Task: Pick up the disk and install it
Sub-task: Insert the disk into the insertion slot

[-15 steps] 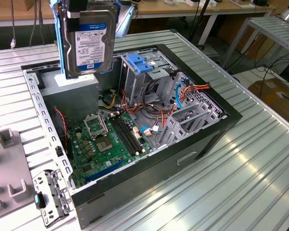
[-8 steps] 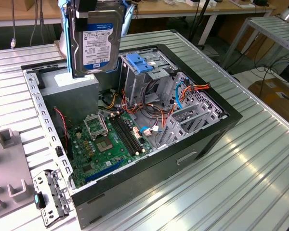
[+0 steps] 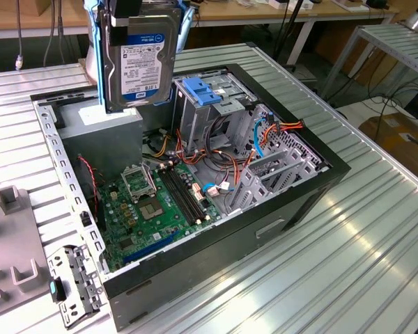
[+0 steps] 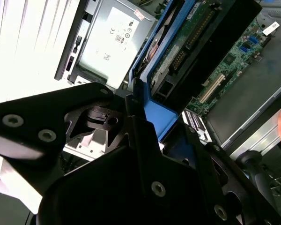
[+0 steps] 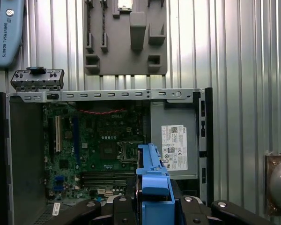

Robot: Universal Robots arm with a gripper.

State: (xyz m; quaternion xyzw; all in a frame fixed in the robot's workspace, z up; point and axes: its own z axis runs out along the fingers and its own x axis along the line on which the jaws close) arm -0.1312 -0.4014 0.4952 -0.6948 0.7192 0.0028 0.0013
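The disk (image 3: 139, 61) hangs upright above the back left of the open computer case (image 3: 279, 223), its white-and-blue label facing the camera. A blue carrier frame edges it. My gripper (image 3: 129, 14) is shut on its top end, at the upper edge of the exterior view. In the second wrist view the black fingers (image 4: 131, 154) clamp the blue frame, and the disk (image 4: 178, 42) shows its green circuit side. In the first wrist view the blue frame of the disk (image 5: 152, 180) sticks out from between the jaws of the gripper (image 5: 152, 208), over the case.
A grey power supply box (image 3: 101, 124) with a white sticker lies directly under the disk. The metal drive cage with a blue latch (image 3: 203, 90) stands to its right. Motherboard (image 3: 153, 202) and loose cables (image 3: 265, 139) fill the case floor. A grey fixture (image 3: 7, 236) sits at the left.
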